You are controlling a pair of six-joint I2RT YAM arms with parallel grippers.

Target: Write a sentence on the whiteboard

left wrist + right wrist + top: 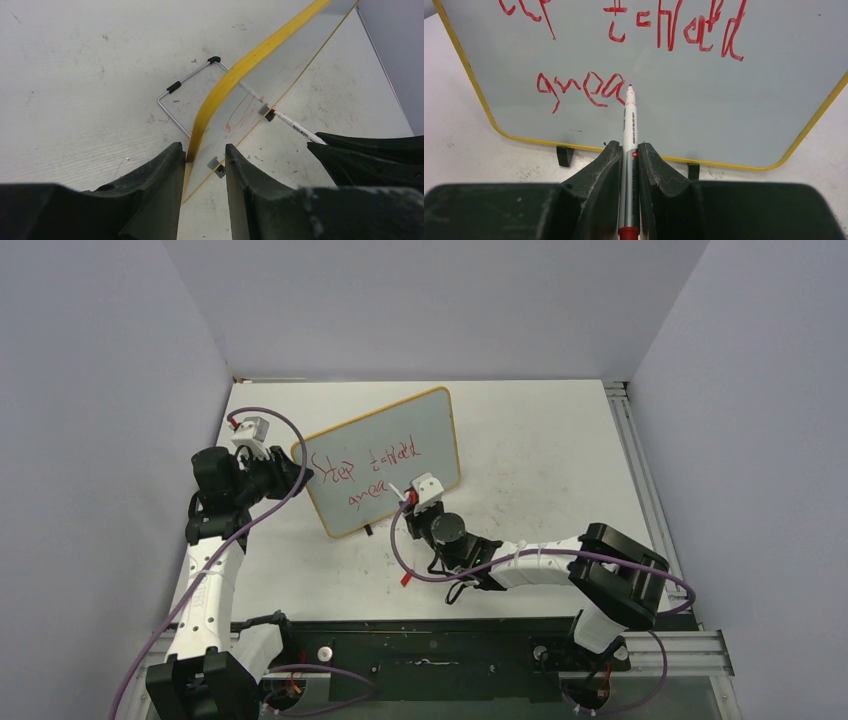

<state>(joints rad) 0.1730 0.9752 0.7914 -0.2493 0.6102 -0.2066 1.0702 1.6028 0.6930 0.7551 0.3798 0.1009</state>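
R claw [628, 150] clenched on red marker [629, 122], tip at whiteboard [734, 110] after "grea"; L claw [204, 151] clamps whiteboard's yellow frame.

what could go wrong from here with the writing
The left end effector pinches only one edge of the whiteboard, so pressure from the marker could swing or tip it. The right end effector holds the marker far from its tip, so it might pivot and skew the sentence, ending at "grea".
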